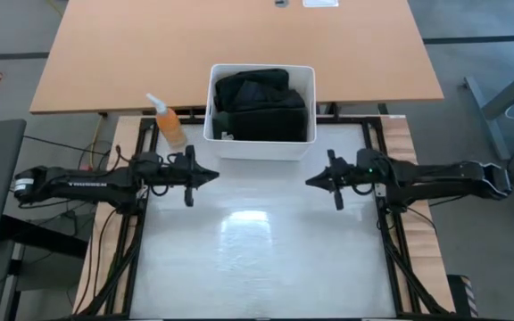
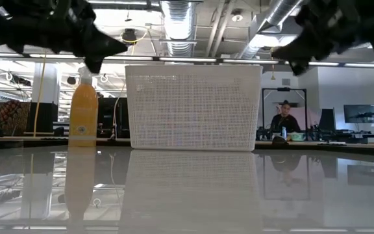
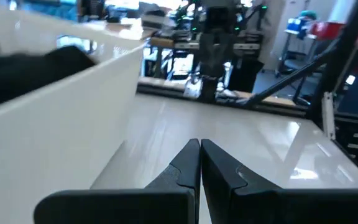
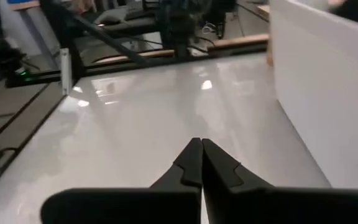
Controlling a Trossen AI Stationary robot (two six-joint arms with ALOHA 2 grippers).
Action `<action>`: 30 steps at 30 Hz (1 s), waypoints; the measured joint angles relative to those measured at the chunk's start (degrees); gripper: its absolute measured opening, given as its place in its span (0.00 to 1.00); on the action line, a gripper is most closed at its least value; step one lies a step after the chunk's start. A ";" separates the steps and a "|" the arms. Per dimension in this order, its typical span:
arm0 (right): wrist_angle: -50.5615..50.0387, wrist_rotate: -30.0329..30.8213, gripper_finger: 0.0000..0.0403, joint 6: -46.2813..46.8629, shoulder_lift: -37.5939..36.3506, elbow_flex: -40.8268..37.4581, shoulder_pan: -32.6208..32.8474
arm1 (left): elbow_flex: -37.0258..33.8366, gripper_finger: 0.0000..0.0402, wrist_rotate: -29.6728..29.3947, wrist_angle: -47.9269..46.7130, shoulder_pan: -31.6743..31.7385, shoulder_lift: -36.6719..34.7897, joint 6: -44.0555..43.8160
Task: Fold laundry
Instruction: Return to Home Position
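— Where is the laundry?

— The laundry (image 1: 261, 102) lies inside the white bin (image 1: 257, 150), a dark heap that fills most of it. It looks like black cloth. How many pieces there are I cannot say, because from above the folds run together.

— And the bin itself?

— It stands at the far edge of the glossy table (image 1: 257, 267). An orange bottle (image 1: 169, 125) stands upright just beside the bin, on the left arm's side. Behind the bin is a wooden desk (image 1: 239, 36).

— What about the arms?

— The left gripper (image 1: 211, 175) hangs in front of the bin, near its left corner. Its fingers are pressed together with nothing between them, as the left wrist view shows clearly. The right gripper (image 1: 312, 181) hangs in front of the bin near the right corner, and its tips are also closed together and empty. The two grippers point toward each other, well apart.

— Is anybody in the room?

— A person (image 2: 284, 118) sits far behind the bin, on its right side in the low view.
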 joint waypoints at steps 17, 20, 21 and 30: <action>5.57 19.67 0.05 14.43 -18.03 -19.87 9.18 | -16.25 0.00 -5.73 -0.99 -0.02 -20.68 -11.64; 5.43 23.33 0.06 15.52 -19.35 -19.98 13.93 | -16.90 0.00 -6.53 -2.52 -1.50 -23.55 -12.28; 5.00 24.40 0.05 15.64 -19.69 -19.98 15.54 | -16.86 0.00 -6.82 -4.13 -2.06 -24.69 -12.31; -8.30 37.80 0.05 15.19 -25.94 -20.00 26.73 | -16.88 0.00 -9.26 -15.36 -4.38 -33.65 -8.06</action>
